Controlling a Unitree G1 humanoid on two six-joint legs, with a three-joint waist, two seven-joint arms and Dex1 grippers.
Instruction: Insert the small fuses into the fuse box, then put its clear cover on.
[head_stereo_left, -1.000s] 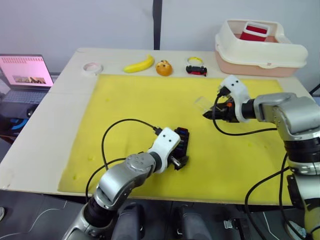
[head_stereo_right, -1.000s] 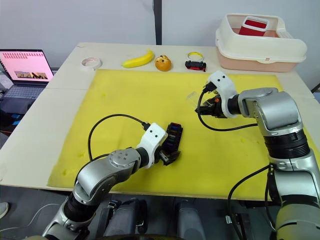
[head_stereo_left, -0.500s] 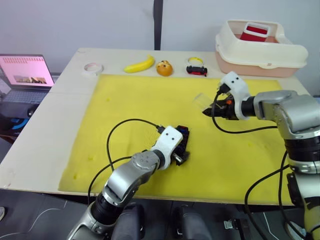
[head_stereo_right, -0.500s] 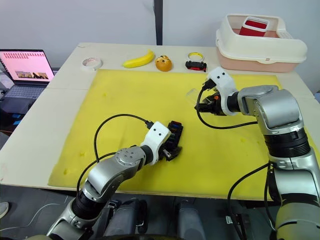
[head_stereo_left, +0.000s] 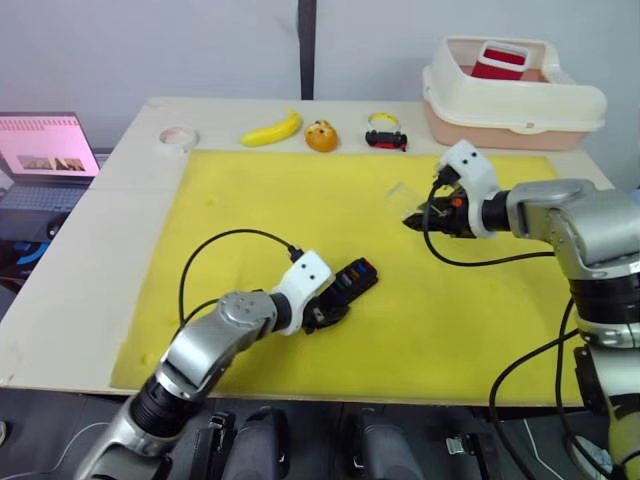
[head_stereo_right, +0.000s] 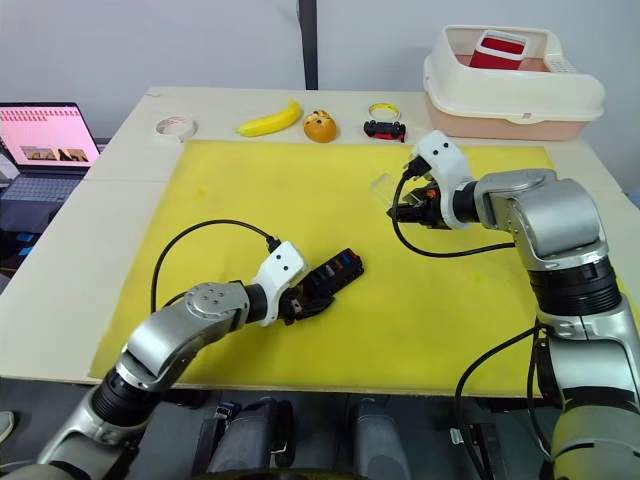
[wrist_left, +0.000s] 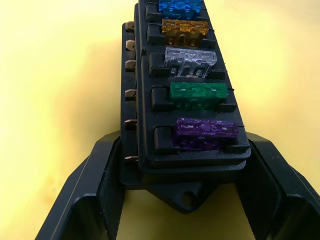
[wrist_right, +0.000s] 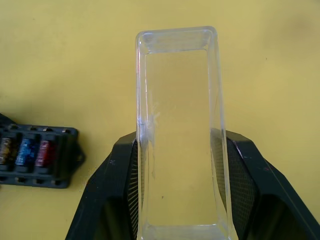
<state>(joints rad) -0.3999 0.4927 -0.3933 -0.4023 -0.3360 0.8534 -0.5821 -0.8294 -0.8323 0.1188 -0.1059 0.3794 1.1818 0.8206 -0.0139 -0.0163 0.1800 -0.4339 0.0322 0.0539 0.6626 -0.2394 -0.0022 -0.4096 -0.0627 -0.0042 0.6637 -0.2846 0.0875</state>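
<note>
While the left gripper (wrist_left: 182, 200) sits clamped on the near end of the fuse box (head_stereo_left: 350, 281) down on the yellow mat (head_stereo_left: 250, 200), the right gripper (wrist_right: 177, 200) has its two fingers pinched on the long sides of the clear cover (wrist_right: 179, 135), holding it up in the air off to the right, well apart from the box. From where I'm standing the fuses (wrist_left: 195, 95) look like they're all seated already: the left wrist view has purple, green, a clear-grey one, amber and blue lined up in their slots, and the right wrist view catches a red one at the far end. So I'd say the only bit left is the cover. That thing looks featherlight but stiff, thin-walled and smooth, so my guess is it's slippery and would pop out sideways or crack if squeezed too hard. Gripping it across the long walls near one end, like it is now, seems the sane way, since the open side stays free to go down over the box. The box itself is chunky rigid plastic, and pinning it by its long side walls keeps the fuse tops clear. Lining the two up square is the fiddly part, I reckon.
</note>
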